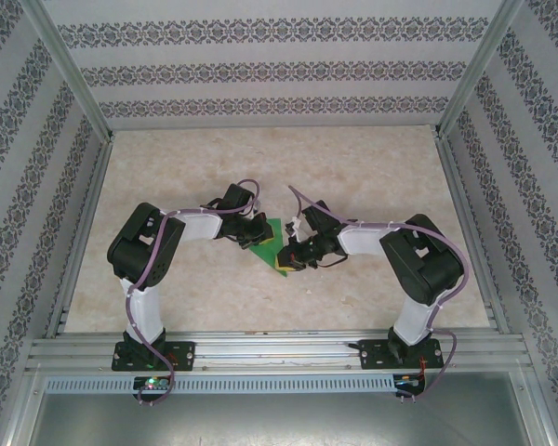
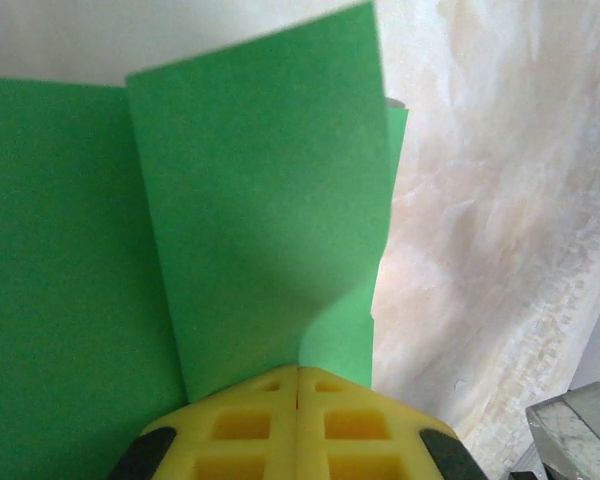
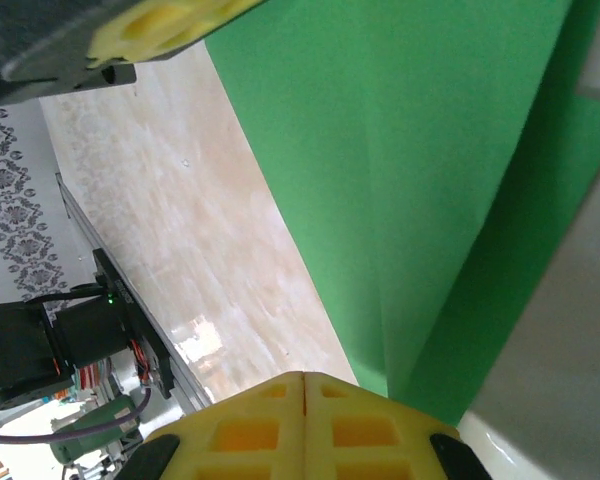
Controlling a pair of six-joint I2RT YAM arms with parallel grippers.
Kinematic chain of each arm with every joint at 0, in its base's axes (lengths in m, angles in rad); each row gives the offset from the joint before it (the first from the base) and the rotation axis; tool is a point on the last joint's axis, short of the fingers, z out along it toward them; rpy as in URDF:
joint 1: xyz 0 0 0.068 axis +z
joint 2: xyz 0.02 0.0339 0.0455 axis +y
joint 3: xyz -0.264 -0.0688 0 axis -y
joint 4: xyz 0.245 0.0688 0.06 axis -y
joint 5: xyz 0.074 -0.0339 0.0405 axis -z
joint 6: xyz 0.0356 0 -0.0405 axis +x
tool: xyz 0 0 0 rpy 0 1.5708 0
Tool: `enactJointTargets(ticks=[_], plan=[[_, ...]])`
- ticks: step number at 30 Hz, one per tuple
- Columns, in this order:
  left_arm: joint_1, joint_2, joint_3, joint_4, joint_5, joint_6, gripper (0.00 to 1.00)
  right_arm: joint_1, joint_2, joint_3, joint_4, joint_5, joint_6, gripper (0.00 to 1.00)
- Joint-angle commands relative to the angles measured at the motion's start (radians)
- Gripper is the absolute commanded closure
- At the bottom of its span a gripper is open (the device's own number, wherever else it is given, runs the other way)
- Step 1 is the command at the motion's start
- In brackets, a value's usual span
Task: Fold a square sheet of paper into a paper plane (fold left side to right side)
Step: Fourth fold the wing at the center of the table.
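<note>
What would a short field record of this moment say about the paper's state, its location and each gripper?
paper: green sheet of paper, partly folded, one flap raised off the rest
location: middle of the table, between the two grippers
left gripper: closed, the raised flap's edge pinched between its fingers
right gripper: closed on the sheet's edge at a crease
plane shape: not yet formed
</note>
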Motion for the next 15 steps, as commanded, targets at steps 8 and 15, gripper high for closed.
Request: enactJointTargets(ticks=[8,15], plan=[[-0.003,0.025,-0.030,-0.083,-0.055,0.023,1.00,0.007,0.030,-0.031,0.021,-0.006,0.004,1.00],[-0.002,0.025,-0.035,-0.080,-0.054,0.023,1.00,0.010,0.031,-0.041,0.019,0.001,0.003,1.00]])
